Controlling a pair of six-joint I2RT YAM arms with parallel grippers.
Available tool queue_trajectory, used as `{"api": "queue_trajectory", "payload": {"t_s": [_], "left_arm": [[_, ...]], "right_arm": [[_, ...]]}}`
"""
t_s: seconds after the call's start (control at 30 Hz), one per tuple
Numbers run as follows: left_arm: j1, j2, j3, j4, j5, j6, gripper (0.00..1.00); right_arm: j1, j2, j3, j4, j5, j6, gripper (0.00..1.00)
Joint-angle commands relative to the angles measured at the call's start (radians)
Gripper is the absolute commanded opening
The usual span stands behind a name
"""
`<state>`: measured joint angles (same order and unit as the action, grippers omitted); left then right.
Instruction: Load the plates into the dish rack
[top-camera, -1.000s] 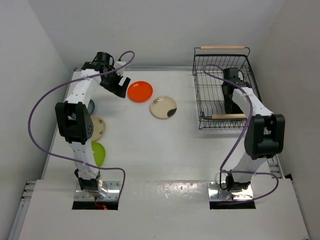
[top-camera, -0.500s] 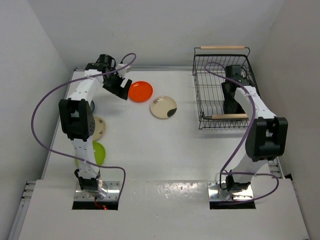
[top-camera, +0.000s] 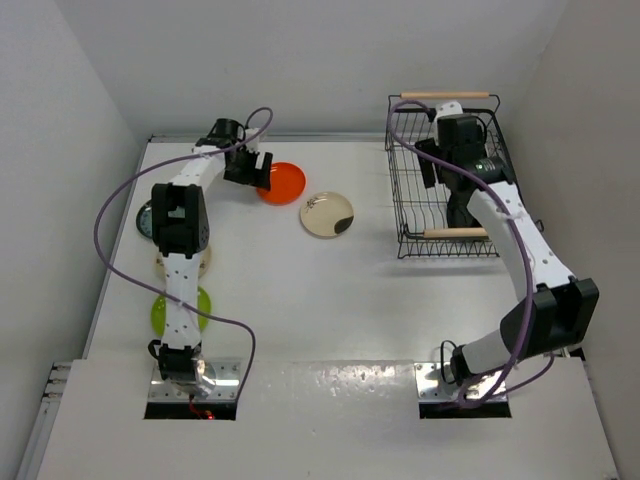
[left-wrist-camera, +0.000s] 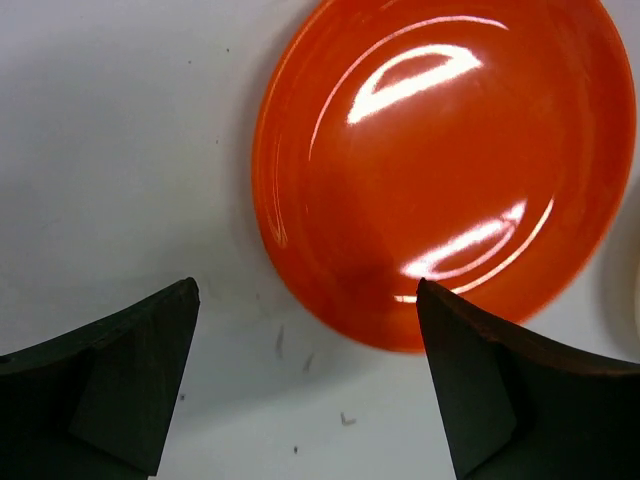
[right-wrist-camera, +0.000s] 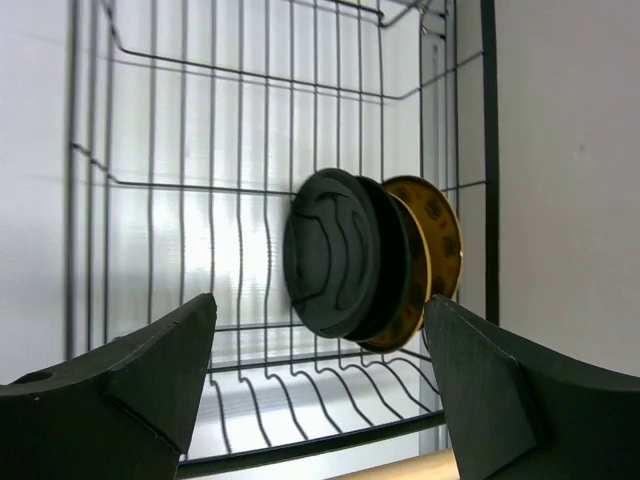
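My left gripper (top-camera: 262, 170) (left-wrist-camera: 305, 340) is open and empty, its jaws straddling the near left rim of the orange plate (top-camera: 284, 183) (left-wrist-camera: 450, 160), which lies flat on the table. The cream plate with a dark patch (top-camera: 327, 214) lies to its right. My right gripper (top-camera: 455, 175) (right-wrist-camera: 320, 305) is open and empty above the dish rack (top-camera: 410, 190) (right-wrist-camera: 240, 140). Two black plates (right-wrist-camera: 335, 250) and a brown-gold plate (right-wrist-camera: 437, 235) stand on edge near the rack's front end.
A teal plate (top-camera: 146, 218), a beige plate (top-camera: 205, 258) and a lime green plate (top-camera: 162, 312) lie along the table's left edge, partly hidden by my left arm. The rack's wooden handles (top-camera: 446, 96) cross its far and near ends. Walls close in on both sides.
My left arm has stretched out flat and carried its gripper right, onto the orange plate's rim. My right gripper has pulled back up and toward the rack's far end, away from the standing plates.
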<state>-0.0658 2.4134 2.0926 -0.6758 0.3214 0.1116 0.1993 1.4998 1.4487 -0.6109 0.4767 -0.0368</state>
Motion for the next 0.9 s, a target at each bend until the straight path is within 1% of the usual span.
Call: {"api": "queue_trajectory", "payload": {"t_s": [0.0,0.03,0.1,0.13,0.23,0.27,0.33,0.37,0.4,0.5,0.53,0.63,0.67,0.7,0.77,0.8,0.83,0.87], "left_arm": [[-0.018,0.042,0.050,0.061,0.042,-0.082,0.94],[-0.019,0.052,0.050,0.061,0.010,-0.082,0.91],[-0.032,0.067,0.031,0.061,0.001,-0.073,0.84],[-0.041,0.078,0.030,0.061,0.001,-0.073,0.74],[-0.042,0.101,0.006,0.061,0.011,-0.073,0.56],[-0.042,0.101,0.006,0.061,0.011,-0.073,0.40],[-0.042,0.101,-0.003,0.061,0.002,-0.073,0.22],[-0.042,0.101,-0.003,0.061,-0.010,-0.073,0.04],[-0.042,0.089,-0.015,0.061,-0.022,-0.073,0.00],[-0.042,0.041,-0.025,0.052,-0.051,-0.073,0.00],[-0.026,0.024,-0.034,0.051,-0.051,-0.060,0.00],[0.000,-0.065,-0.043,0.033,-0.004,-0.018,0.00],[0.010,-0.092,-0.052,0.024,0.020,0.031,0.00],[0.011,-0.156,-0.052,-0.003,0.071,0.063,0.00],[0.000,-0.230,-0.068,-0.031,0.152,0.162,0.00],[-0.014,-0.310,-0.078,-0.050,0.177,0.193,0.00],[-0.032,-0.350,-0.103,-0.050,0.206,0.254,0.00],[-0.041,-0.388,-0.120,-0.063,0.269,0.281,0.00]], "right_arm": [[0.034,-0.056,-0.040,0.026,-0.003,0.018,0.83],[0.041,-0.071,-0.048,0.039,0.000,0.018,0.83],[0.052,-0.092,-0.068,0.037,0.003,0.018,0.83],[0.054,-0.108,-0.070,0.045,0.003,0.018,0.83],[0.060,-0.121,-0.077,0.053,0.013,0.018,0.83],[0.066,-0.125,-0.076,0.054,0.011,0.020,0.83],[0.069,-0.130,-0.073,0.057,0.013,0.020,0.83],[0.075,-0.131,-0.073,0.059,0.013,0.021,0.83],[0.080,-0.134,-0.071,0.059,0.014,0.021,0.83],[0.109,-0.133,-0.076,0.057,-0.001,0.018,0.83],[0.118,-0.133,-0.079,0.054,-0.009,0.017,0.83],[0.152,-0.121,-0.073,0.036,-0.073,0.031,0.83],[0.155,-0.113,-0.067,0.017,-0.176,0.029,0.83],[0.169,-0.101,-0.060,0.010,-0.219,0.029,0.83],[0.215,-0.067,-0.034,0.000,-0.370,0.029,0.83],[0.236,-0.059,-0.028,0.008,-0.400,0.064,0.83],[0.250,-0.040,-0.008,0.046,-0.474,0.105,0.85],[0.259,-0.023,-0.005,0.066,-0.543,0.123,0.85]]}}
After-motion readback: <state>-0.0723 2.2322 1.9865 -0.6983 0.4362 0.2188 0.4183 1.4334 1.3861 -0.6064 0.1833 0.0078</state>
